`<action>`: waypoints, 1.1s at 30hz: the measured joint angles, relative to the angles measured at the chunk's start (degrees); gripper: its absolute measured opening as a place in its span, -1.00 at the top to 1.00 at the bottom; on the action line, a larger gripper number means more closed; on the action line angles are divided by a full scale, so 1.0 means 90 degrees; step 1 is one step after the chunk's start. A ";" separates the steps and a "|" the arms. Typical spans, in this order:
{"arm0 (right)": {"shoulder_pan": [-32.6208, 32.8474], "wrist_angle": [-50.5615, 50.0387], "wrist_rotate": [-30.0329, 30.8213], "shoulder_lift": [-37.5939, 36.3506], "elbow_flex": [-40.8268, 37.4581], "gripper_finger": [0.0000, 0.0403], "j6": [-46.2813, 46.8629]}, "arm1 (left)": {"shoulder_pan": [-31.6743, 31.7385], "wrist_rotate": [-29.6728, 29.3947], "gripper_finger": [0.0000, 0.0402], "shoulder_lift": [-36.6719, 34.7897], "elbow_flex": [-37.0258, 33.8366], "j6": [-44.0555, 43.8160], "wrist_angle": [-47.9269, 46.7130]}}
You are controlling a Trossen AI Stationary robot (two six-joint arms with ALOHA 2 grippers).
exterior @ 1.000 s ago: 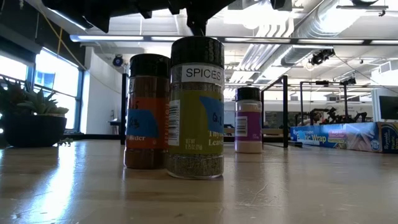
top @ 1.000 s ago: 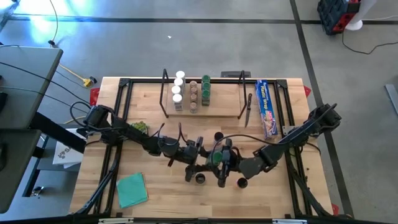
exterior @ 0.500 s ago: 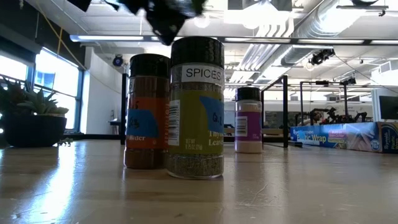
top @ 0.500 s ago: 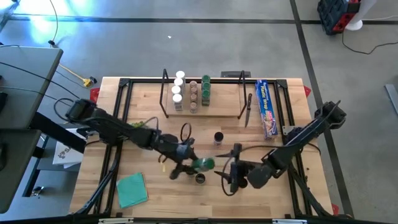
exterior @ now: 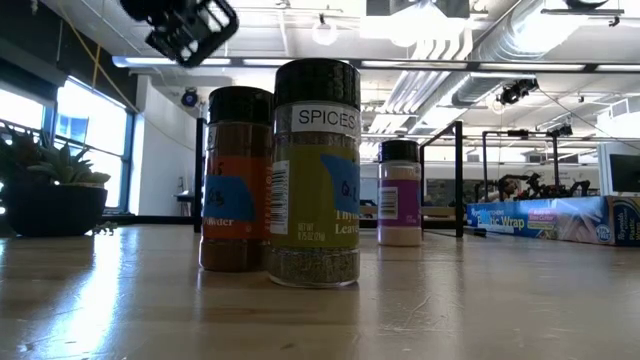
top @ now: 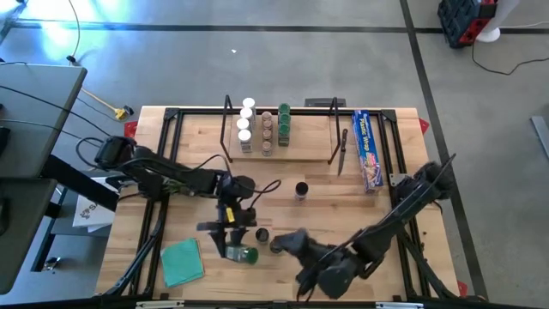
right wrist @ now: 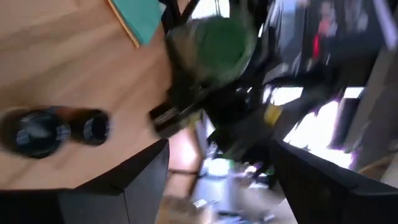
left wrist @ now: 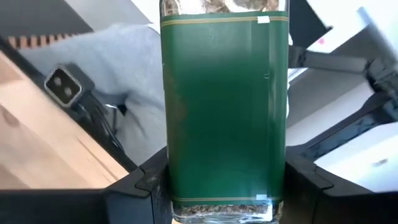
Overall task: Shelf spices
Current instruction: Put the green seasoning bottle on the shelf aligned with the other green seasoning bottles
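Left gripper (top: pixel 233 245) clamped on a green-lidded spice jar (top: pixel 244 254), well short of the shelf (top: pixel 279 154). Right gripper (top: pixel 292 242) just beside it, fingers apart, empty. Nine-odd jars shelved; three black-lidded jars (top: pixel 301 190) wait on the bench (top: pixel 206 129).

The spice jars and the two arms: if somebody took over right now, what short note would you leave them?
Left gripper: fingers shut on a green-labelled jar, held near the table's front by the teal cloth.
Right gripper: fingers open, holding nothing, close beside it.
Done: about ten jars in three rows on the shelf.
Left: the held jar plus three black-lidded jars standing on the table.
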 joint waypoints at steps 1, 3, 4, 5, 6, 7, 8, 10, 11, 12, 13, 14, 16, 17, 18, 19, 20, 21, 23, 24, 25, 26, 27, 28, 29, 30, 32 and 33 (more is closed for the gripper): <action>0.0000 0.0002 -0.0042 0.0184 0.0273 -0.37 -0.0424 | 0.0038 0.0058 0.07 0.0086 0.0000 -0.0110 0.0031; -0.0004 -0.0024 -0.0267 0.0544 0.0822 -0.37 -0.1251 | 0.0106 0.0147 0.07 0.0282 0.0000 -0.0345 0.0027; -0.0005 -0.0122 -0.0411 0.0704 0.1068 -0.37 -0.1583 | 0.0135 0.0187 0.07 0.0386 0.0000 -0.0434 0.0029; -0.0015 -0.0331 -0.0536 0.0870 0.1304 -0.37 -0.1869 | 0.0161 0.0237 0.07 0.0472 -0.0002 -0.0513 0.0027; -0.0037 -0.0600 -0.0621 0.1032 0.1526 -0.37 -0.2124 | 0.0182 0.0286 0.07 0.0552 -0.0002 -0.0566 0.0038; -0.0044 -0.0892 -0.0680 0.1178 0.1724 -0.37 -0.2329 | 0.0185 0.0341 0.07 0.0632 -0.0002 -0.0621 0.0064; -0.0063 -0.1236 -0.0695 0.1324 0.1904 -0.37 -0.2489 | 0.0188 0.0395 0.07 0.0710 -0.0002 -0.0674 0.0061; -0.0127 -0.1876 -0.0684 0.1535 0.2145 -0.37 -0.2710 | 0.0186 0.0459 0.07 0.0854 -0.0002 -0.0697 0.0047; -0.0156 -0.2135 -0.0668 0.1611 0.2195 -0.37 -0.2825 | 0.0185 0.0487 0.07 0.0903 -0.0002 -0.0700 0.0028; -0.0185 -0.2303 -0.0660 0.1671 0.2209 -0.37 -0.2925 | 0.0185 0.0501 0.07 0.0939 -0.0002 -0.0704 0.0030; -0.0205 -0.2379 -0.0658 0.1715 0.2195 -0.37 -0.3027 | 0.0185 0.0530 0.07 0.0967 -0.0002 -0.0700 0.0047; -0.0227 -0.2380 -0.0639 0.1752 0.2157 -0.37 -0.3140 | 0.0185 0.0540 0.07 0.0978 -0.0002 -0.0700 0.0033; -0.0266 -0.2319 -0.0621 0.1767 0.2062 -0.37 -0.3355 | 0.0185 0.0531 0.07 0.0982 -0.0002 -0.0693 0.0042; -0.0270 -0.2230 -0.0650 0.1767 0.2027 -0.37 -0.3429 | 0.0195 0.0538 0.07 0.0980 -0.0002 -0.0694 0.0061; -0.0278 -0.2124 -0.0707 0.1767 0.2002 -0.37 -0.3467 | 0.0200 0.0539 0.07 0.0980 -0.0002 -0.0692 0.0084; -0.0295 -0.2062 -0.0762 0.1767 0.1995 -0.37 -0.3476 | 0.0204 0.0539 0.07 0.0980 -0.0002 -0.0692 0.0085; -0.0311 -0.1995 -0.0818 0.1767 0.1989 -0.37 -0.3472 | 0.0210 0.0539 0.07 0.0980 -0.0002 -0.0691 0.0082; -0.0337 -0.1910 -0.0898 0.1767 0.1984 -0.37 -0.3469 | 0.0219 0.0545 0.07 0.0980 -0.0005 -0.0692 0.0078; -0.0384 -0.1662 -0.1028 0.1765 0.1984 -0.37 -0.3474 | 0.0217 0.0587 0.07 0.0980 -0.0007 -0.0668 0.0081; -0.0415 -0.1563 -0.1112 0.1764 0.1984 -0.37 -0.3472 | 0.0217 0.0585 0.07 0.0980 -0.0006 -0.0666 0.0096; -0.0445 -0.1501 -0.1224 0.1762 0.1984 -0.37 -0.3462 | 0.0219 0.0584 0.07 0.0980 -0.0007 -0.0659 0.0103; -0.0476 -0.1455 -0.1336 0.1762 0.1984 -0.37 -0.3425 | 0.0219 0.0578 0.07 0.0980 -0.0007 -0.0658 0.0108; -0.0505 -0.1395 -0.1437 0.1762 0.1984 -0.37 -0.3367 | 0.0216 0.0578 0.07 0.0980 -0.0012 -0.0657 0.0126; -0.0524 -0.1346 -0.1509 0.1762 0.1984 -0.37 -0.3302 | 0.0215 0.0577 0.07 0.0980 -0.0012 -0.0656 0.0158; -0.0544 -0.1317 -0.1584 0.1756 0.1984 -0.36 -0.3183 | 0.0215 0.0563 0.07 0.0980 -0.0012 -0.0646 0.0184; -0.0563 -0.1312 -0.1637 0.1750 0.1984 -0.36 -0.3071 | 0.0215 0.0559 0.07 0.0980 -0.0012 -0.0644 0.0195; -0.0583 -0.1307 -0.1744 0.1745 0.1984 -0.36 -0.2764 | 0.0215 0.0534 0.07 0.0980 -0.0012 -0.0646 0.0195; -0.0588 -0.1295 -0.1772 0.1745 0.1984 -0.36 -0.2597 | 0.0217 0.0504 0.07 0.0980 -0.0012 -0.0649 0.0195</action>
